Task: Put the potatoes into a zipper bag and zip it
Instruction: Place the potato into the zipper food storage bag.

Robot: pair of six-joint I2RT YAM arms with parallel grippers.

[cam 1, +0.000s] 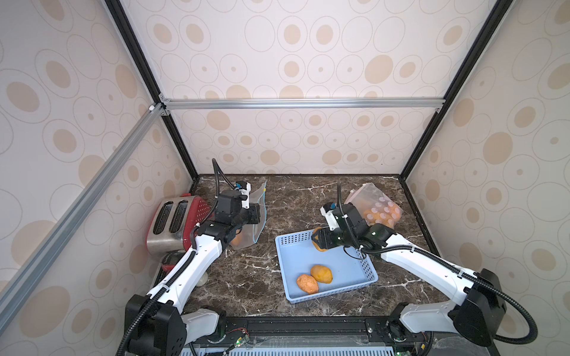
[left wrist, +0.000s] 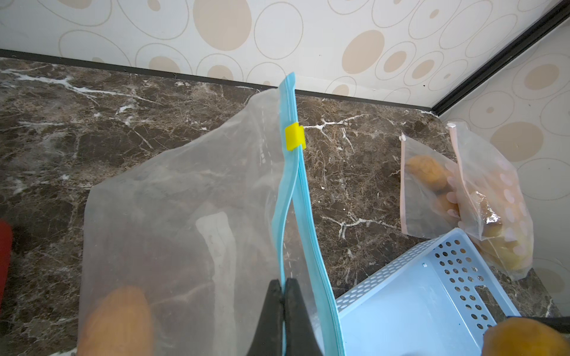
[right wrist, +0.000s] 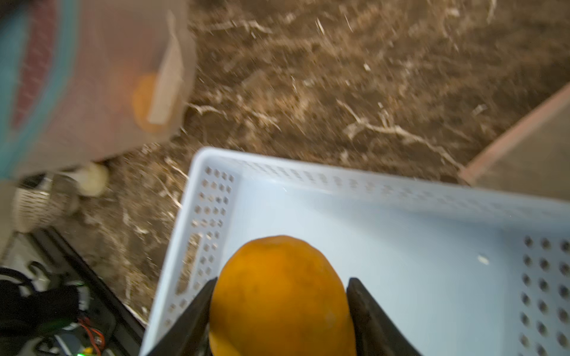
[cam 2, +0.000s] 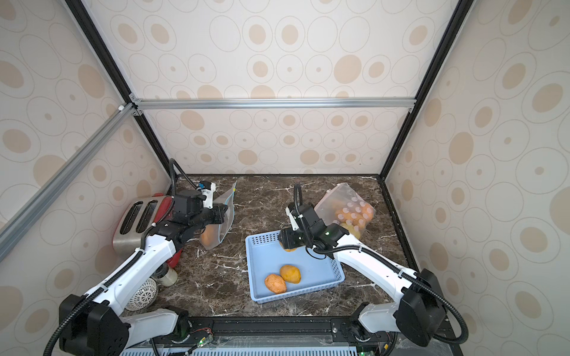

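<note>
Two potatoes (cam 1: pixel 321 273) loose in the blue basket (cam 1: pixel 290 243), a third potato (right wrist: pixel 280 308) pinched between the right gripper (right wrist: pixel 282 281) fingers above that basket, left gripper (left wrist: pixel 283 283) fingers pressed together on the zipper bag (left wrist: pixel 185 200) rim, another potato (left wrist: pixel 118 320) inside it

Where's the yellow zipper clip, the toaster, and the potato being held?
yellow zipper clip (left wrist: pixel 294 136): left wrist view, its middle.
toaster (cam 1: pixel 166 243): in a top view, metal front.
held potato (right wrist: pixel 280 296): right wrist view, skin between the jaws.
</note>
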